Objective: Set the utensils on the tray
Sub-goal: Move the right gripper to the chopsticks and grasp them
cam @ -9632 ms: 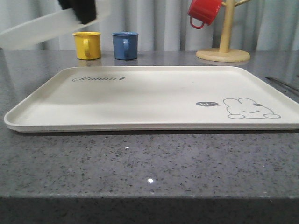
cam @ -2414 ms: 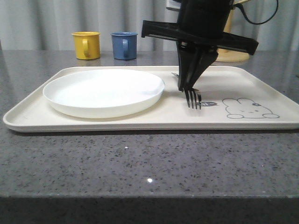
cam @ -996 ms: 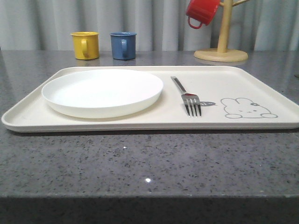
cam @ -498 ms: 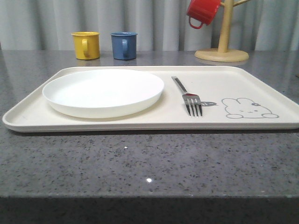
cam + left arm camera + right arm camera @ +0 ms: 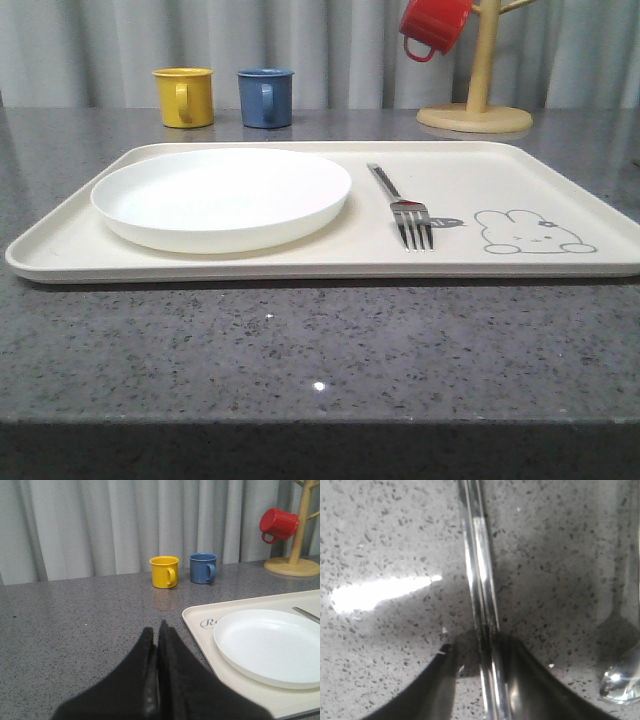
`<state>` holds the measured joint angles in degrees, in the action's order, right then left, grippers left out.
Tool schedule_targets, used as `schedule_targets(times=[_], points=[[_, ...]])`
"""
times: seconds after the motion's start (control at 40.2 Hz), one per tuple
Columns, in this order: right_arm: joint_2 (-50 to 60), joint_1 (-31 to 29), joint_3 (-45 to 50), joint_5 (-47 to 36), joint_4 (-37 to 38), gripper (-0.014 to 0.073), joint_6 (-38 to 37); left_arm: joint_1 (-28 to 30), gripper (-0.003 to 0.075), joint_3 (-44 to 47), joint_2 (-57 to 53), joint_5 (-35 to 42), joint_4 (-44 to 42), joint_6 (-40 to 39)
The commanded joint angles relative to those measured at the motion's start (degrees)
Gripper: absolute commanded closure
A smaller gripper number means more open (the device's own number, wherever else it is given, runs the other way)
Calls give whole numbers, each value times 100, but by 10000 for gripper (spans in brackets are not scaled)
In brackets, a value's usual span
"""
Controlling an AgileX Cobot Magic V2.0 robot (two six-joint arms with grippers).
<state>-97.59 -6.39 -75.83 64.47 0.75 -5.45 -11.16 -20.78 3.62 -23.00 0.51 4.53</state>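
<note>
Right wrist view: my right gripper (image 5: pixel 487 680) is closing its jaws around the chopsticks (image 5: pixel 480 570), low on the counter (image 5: pixel 380 540), the spoon (image 5: pixel 620 680) beside them. The fork (image 5: pixel 402 205) already lies on the tray (image 5: pixel 560 170) right of the plate (image 5: pixel 220 195). My left gripper (image 5: pixel 157 645) rests with jaws pressed together, empty. Next I judge: lift, carry to the tray.

Tray (image 5: pixel 560 190): cream, with grey rabbit drawing and grey script. Plate (image 5: pixel 220 195): white. Fork (image 5: pixel 402 205): shiny silver. Mugs: yellow (image 5: pixel 185 96), blue (image 5: pixel 266 97), red (image 5: pixel 434 25). Table (image 5: pixel 320 350): grey, dark-speckled. Chopsticks (image 5: pixel 482 595): silver. Left fingers (image 5: pixel 150 680): black.
</note>
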Motion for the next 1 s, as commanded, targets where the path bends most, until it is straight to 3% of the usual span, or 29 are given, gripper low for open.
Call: schedule_targets(times=[0.0,0.224,0.548,0.971], points=[[171,-23,-117,18,78,440,62,-8,739,-158,87,454,4,-59],[224,-23,-117,95,86,611,62,-8,739,-158,87,454,4,-59],[962,432,-512,933,79,609,-228,-8,739,-158,87,454,4,-59],[851,2288,-895,820,35,609,-1381,-8,739,-158,87,454,4,-59]])
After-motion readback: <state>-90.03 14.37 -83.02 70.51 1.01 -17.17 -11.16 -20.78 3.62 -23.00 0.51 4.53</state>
